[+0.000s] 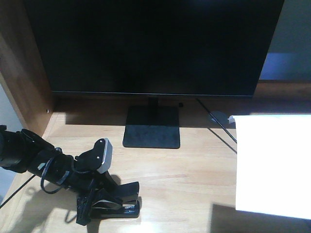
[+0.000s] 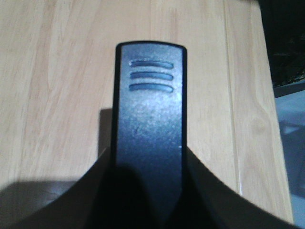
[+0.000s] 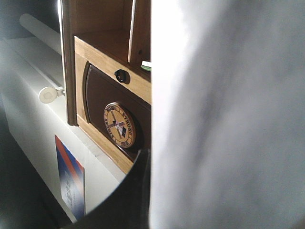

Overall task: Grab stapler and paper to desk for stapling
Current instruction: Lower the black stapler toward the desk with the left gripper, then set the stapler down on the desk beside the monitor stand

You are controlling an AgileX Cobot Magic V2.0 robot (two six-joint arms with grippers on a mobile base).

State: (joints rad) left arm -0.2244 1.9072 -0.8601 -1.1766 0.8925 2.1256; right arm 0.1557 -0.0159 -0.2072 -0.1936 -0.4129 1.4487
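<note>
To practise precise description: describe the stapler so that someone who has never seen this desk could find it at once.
Start at the large dark monitor at the back of the wooden desk. Near-left of its stand, the left claw grips the stapler. It is small, black and wedge-shaped, unlike the big white paper on the right.

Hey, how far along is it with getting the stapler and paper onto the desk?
Done: the black desk stapler looks set down on the light wooden desk, with the left gripper closed around it. In hand: the white sheet of paper hangs above the desk's right side, casting a shadow, apparently pinched by the right gripper. Left: lay the sheet flat, then staple.
</note>
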